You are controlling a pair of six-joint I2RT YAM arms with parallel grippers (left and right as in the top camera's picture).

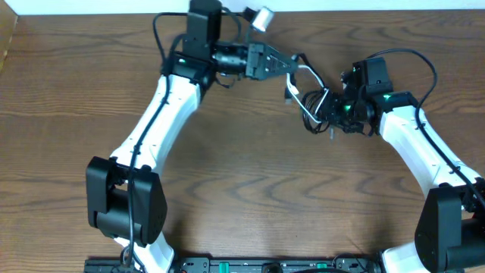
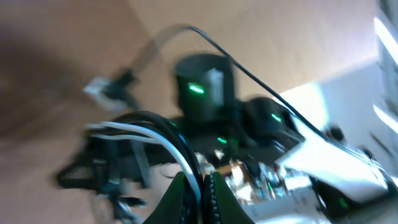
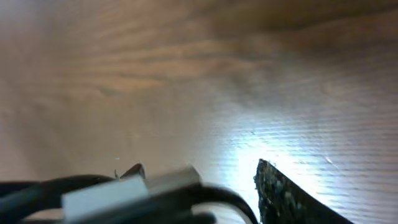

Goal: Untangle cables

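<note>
The cables (image 1: 314, 106) form a small tangle of black loops with one white cord (image 1: 307, 72) at the table's far middle right. My left gripper (image 1: 290, 67) is shut on the white cord just upper-left of the tangle. The left wrist view shows that cord (image 2: 155, 134) pinched between the jaws (image 2: 203, 183), and a small plug (image 2: 99, 87) lying beyond the tangle. My right gripper (image 1: 331, 114) is at the tangle's right side. In the right wrist view its jaws (image 3: 196, 167) sit partly closed around a white plug (image 3: 124, 190) and black cords (image 3: 37, 190).
A small silver-white object (image 1: 261, 17) is mounted at the left arm's wrist. The wooden table (image 1: 250, 189) stretches toward the arm bases at the near edge. The right arm's body (image 2: 199, 87) fills the left wrist view behind the tangle.
</note>
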